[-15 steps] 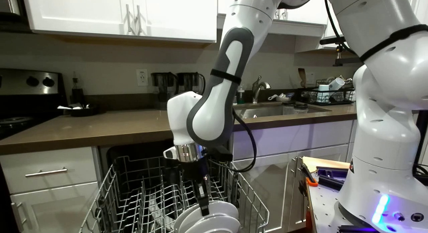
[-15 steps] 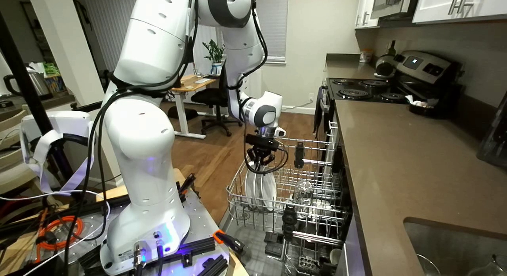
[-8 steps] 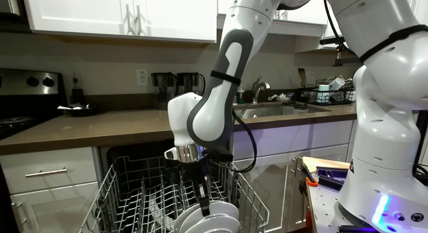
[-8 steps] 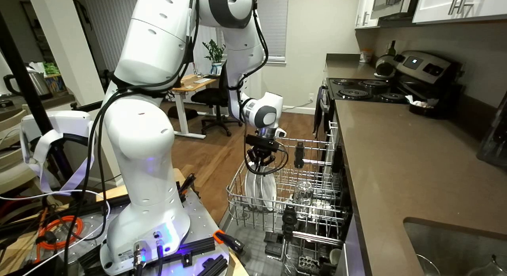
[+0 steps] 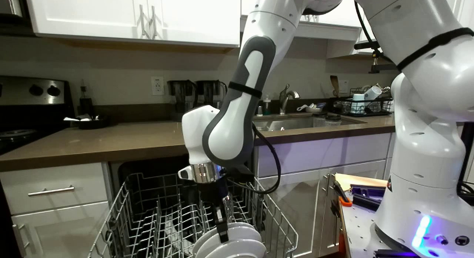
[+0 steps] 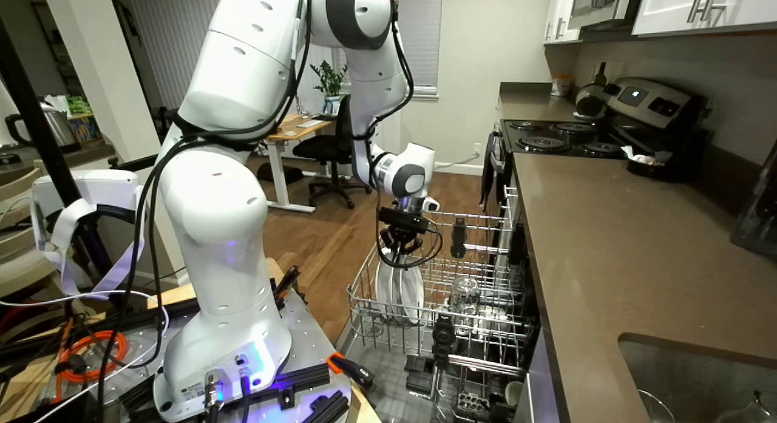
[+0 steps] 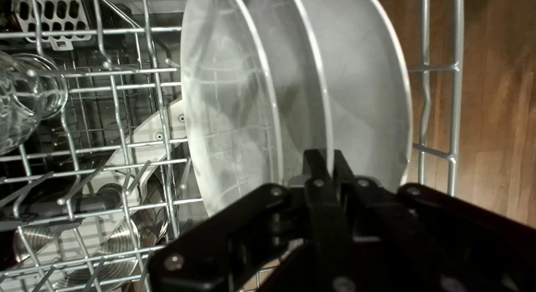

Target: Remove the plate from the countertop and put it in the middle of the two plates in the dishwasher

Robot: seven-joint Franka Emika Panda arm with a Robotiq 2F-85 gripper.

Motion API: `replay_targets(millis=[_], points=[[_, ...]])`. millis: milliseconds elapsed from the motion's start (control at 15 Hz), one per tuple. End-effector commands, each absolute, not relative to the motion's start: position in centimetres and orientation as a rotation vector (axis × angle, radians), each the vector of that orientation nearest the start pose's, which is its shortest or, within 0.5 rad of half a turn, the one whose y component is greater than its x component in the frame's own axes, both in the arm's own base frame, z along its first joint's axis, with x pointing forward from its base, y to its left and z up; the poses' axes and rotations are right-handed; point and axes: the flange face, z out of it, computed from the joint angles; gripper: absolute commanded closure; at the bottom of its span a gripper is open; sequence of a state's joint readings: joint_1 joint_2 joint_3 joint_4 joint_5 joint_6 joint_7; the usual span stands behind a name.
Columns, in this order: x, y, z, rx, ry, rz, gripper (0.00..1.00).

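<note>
Two plates [image 7: 230,107] flank the plate [image 7: 295,82] in the rack [image 7: 455,112], all three standing on edge side by side in the wrist view. The gripper [image 7: 329,158] is clenched on the plate's rim, one black finger against each face. The row lies just inside one rail of the rack; wooden floor [image 7: 494,95] shows beyond that rail, and clear glassware [image 7: 21,99] is in the rack, well apart from the row.

In an exterior view, the rack reaches out from the dark dishwasher [image 5: 148,165], with the countertop [image 5: 111,137] behind and above it. Over the rack the robot arm [image 5: 235,132] bends down to the plate, which is in the rack's near right part. Whether the plate's lower edge touches the rack's wires cannot be made out. Behind the rack, dark pitchers [image 5: 180,93] stand on the countertop.

In an exterior view, the three show nearly edge-on at the rack's left end, below the gripper. To the right of the rack runs the countertop; past the rack's far side is the stove [image 6: 561,135], and farther beyond the rack, to the left, an office chair [image 6: 331,150].
</note>
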State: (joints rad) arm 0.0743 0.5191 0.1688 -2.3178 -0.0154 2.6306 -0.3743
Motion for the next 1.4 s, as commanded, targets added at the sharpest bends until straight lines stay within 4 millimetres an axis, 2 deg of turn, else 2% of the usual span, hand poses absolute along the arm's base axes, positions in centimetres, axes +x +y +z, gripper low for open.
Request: replay_targets(millis=[0,67,133,267,533,800,1067,1333], points=[[47.5,13.3,10.5,-2.907,-0.91,0.308,0.94],[47.5,13.4,10.7,-2.911,-0.908,0.309,0.68],[47.4,13.4,10.8,-2.915,-0.907,0.31,0.68],[47.2,13.6,11.0,-2.92,-0.906,0.313,0.57],[46.9,13.9,12.0,-2.938,-0.902,0.314,0.32],[46.5,13.6,14.2,-2.963,-0.904,0.305,0.07],[46.2,13.7,17.9,-2.97,-0.931,0.283,0.07],[45.5,14.3,21.9,-2.968,-0.97,0.247,0.13]])
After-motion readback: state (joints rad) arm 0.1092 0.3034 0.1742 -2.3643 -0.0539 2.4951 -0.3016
